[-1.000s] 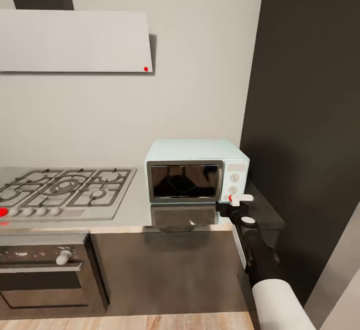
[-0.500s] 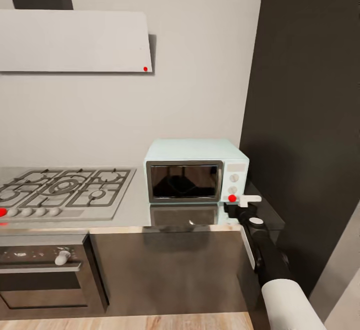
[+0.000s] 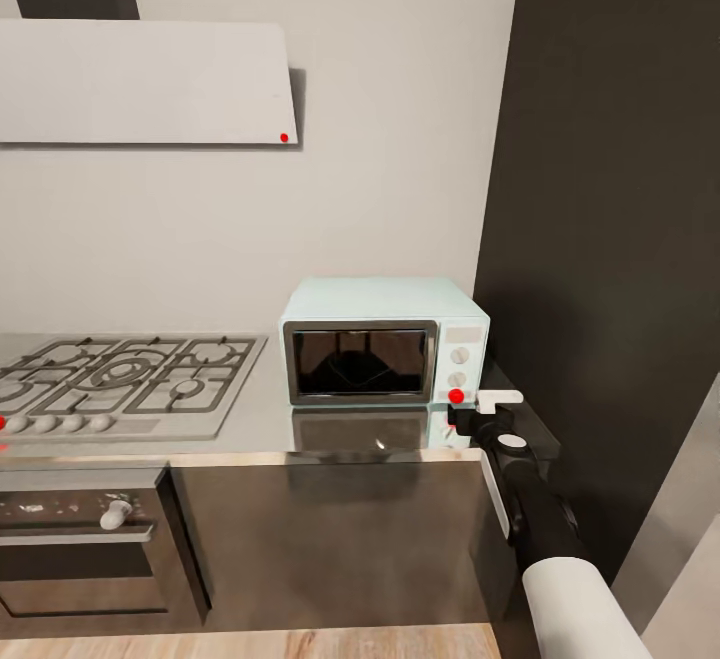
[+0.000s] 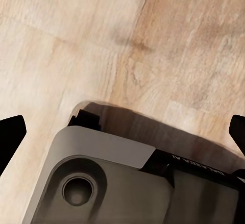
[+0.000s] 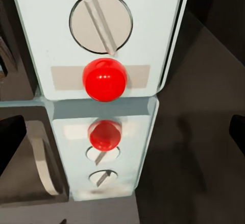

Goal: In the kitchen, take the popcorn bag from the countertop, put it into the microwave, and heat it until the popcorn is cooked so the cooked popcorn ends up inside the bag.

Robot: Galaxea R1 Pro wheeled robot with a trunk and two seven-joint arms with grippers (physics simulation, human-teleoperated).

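Note:
The mint-blue microwave stands on the steel countertop with its dark glass door shut. A round red light glows at the bottom of its control panel. My right gripper hovers just right of and in front of that panel, open. In the right wrist view the white knob and the red light sit close ahead, mirrored in the worktop, with a dark fingertip at the frame's edge. My left gripper is open over the wooden floor. The popcorn bag is out of view.
A gas hob lies left of the microwave, with a built-in oven beneath and a range hood above. A tall dark cabinet rises right of the microwave. Part of my base is under the left gripper.
My right gripper has drawn back a little to the right from the microwave's panel, uncovering the red light. The head view has shifted slightly, so everything sits a bit further left.

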